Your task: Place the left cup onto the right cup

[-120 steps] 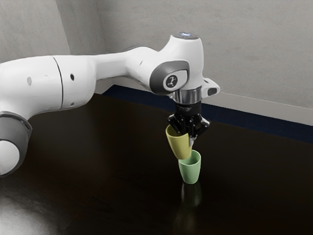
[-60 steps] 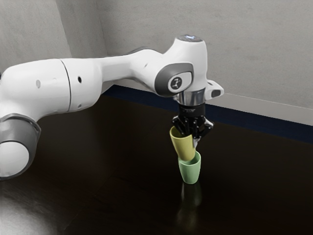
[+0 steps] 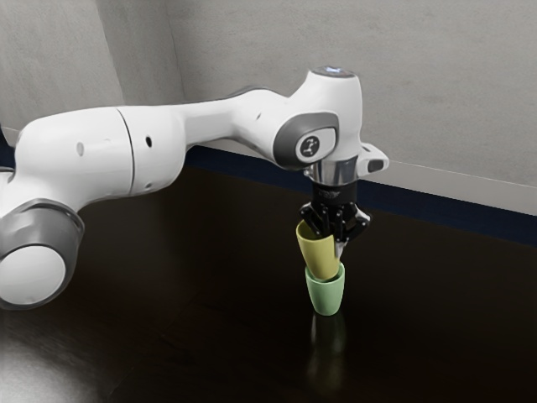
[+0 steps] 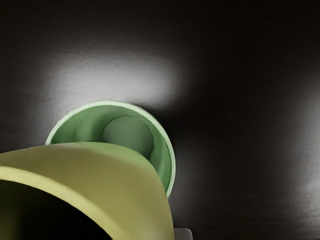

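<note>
This looks like a bare robot test cell, a lab sort of room: plain grey walls [image 3: 453, 75], a dark blue strip [image 3: 436, 204] along their foot, a glossy black table [image 3: 436, 327], a white jointed arm [image 3: 193, 134] reaching over it, and a plain yellow cup [image 3: 317, 249] and green cup [image 3: 325, 295] there.

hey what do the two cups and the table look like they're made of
The yellow cup: likely plastic, matte; even colour, soft shading, thin rim. The green cup: same look, possibly plastic. The table: dark and glossy, maybe lacquered wood; it reflects the green cup.
</note>
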### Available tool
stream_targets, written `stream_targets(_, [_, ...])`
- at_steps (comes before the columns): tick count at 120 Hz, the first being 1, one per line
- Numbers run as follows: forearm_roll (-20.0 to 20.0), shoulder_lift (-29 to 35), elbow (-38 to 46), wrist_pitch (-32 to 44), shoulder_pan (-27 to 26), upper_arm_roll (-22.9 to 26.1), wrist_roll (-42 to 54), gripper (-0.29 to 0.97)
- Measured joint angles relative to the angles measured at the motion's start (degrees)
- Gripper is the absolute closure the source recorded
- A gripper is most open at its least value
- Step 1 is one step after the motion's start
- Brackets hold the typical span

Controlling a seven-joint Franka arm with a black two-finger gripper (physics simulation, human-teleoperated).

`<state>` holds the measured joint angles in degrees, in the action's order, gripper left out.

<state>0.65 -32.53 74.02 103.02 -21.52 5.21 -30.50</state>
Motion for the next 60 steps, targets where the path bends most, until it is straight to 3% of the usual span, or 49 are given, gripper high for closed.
stream_targets(60, [0.1,-1.3,0.0,0.0,0.1,-0.1,0.0,0.78])
